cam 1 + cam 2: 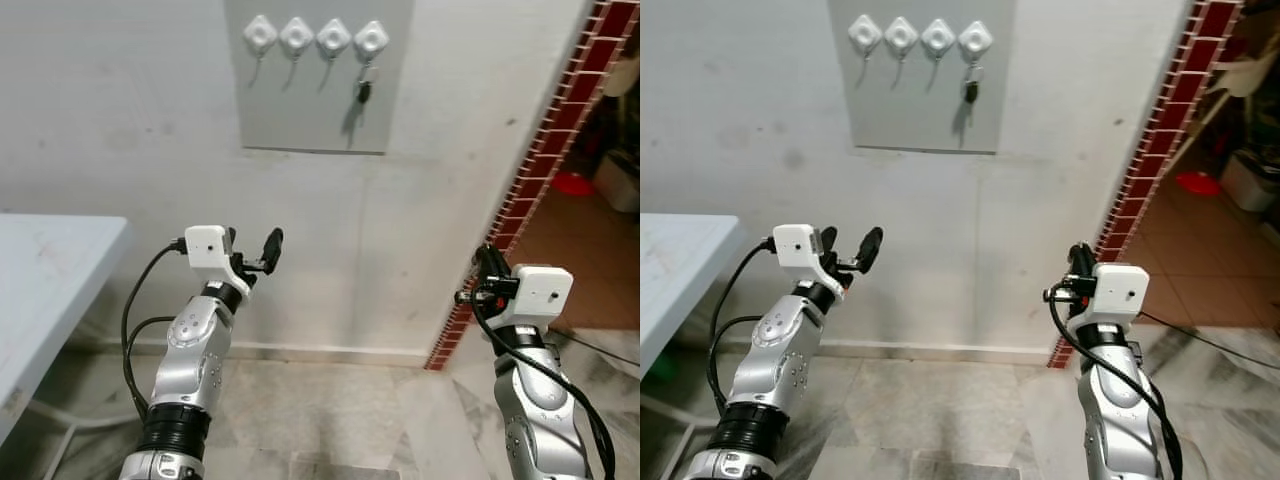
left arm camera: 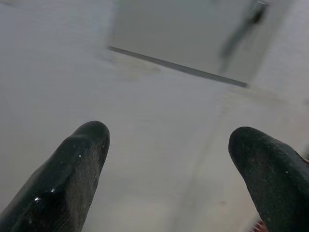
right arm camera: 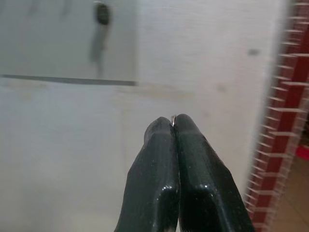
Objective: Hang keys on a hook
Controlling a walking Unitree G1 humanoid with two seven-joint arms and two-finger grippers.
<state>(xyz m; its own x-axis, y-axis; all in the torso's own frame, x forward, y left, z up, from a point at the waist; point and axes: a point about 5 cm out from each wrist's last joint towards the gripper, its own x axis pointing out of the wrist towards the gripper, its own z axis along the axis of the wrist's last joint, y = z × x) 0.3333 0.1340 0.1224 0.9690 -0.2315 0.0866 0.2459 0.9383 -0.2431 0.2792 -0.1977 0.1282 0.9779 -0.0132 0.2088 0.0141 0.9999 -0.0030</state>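
Two black fingers of the left gripper stand spread apart, empty, pointing at the wall. Fingers of the right gripper are pressed together, holding nothing I can make out. Up on the grey board, keys hang from the hook nearest its right edge.

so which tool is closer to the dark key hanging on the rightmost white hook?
Roughly even, slightly the left. The left tool sits open below and left of the dark key; the right tool, shut, is lower and off to its right near the red brick edging.
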